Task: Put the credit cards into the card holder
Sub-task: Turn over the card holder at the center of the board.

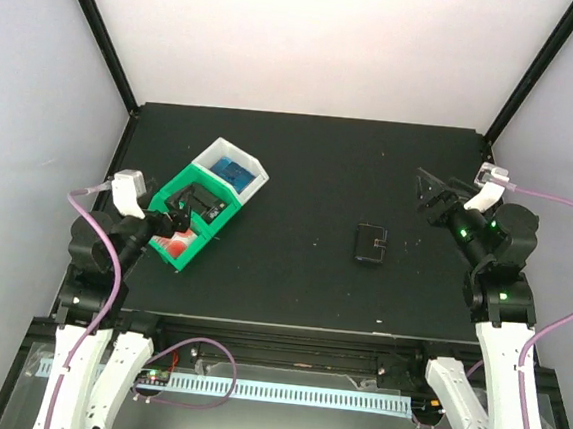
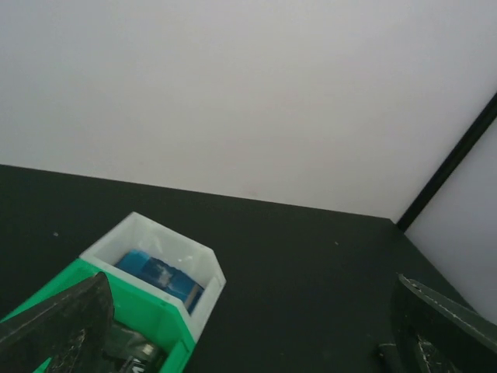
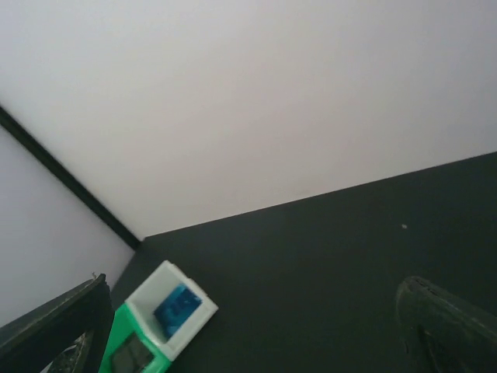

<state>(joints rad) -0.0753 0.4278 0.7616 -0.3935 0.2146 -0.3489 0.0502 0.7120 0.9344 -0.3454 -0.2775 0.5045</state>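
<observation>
While the card holder (image 1: 370,244) lies folded, left fingers (image 2: 62,330) and right fingers (image 3: 450,326) gape, empty.

Small black folded card holder (image 1: 370,244) lay alone on the black desk (image 1: 311,166).
Green plastic tray (image 1: 195,248) touched white plastic tray (image 1: 261,178), well to its left.

Overhead looks down; wrist views share the white tray (image 2: 206,299).
</observation>
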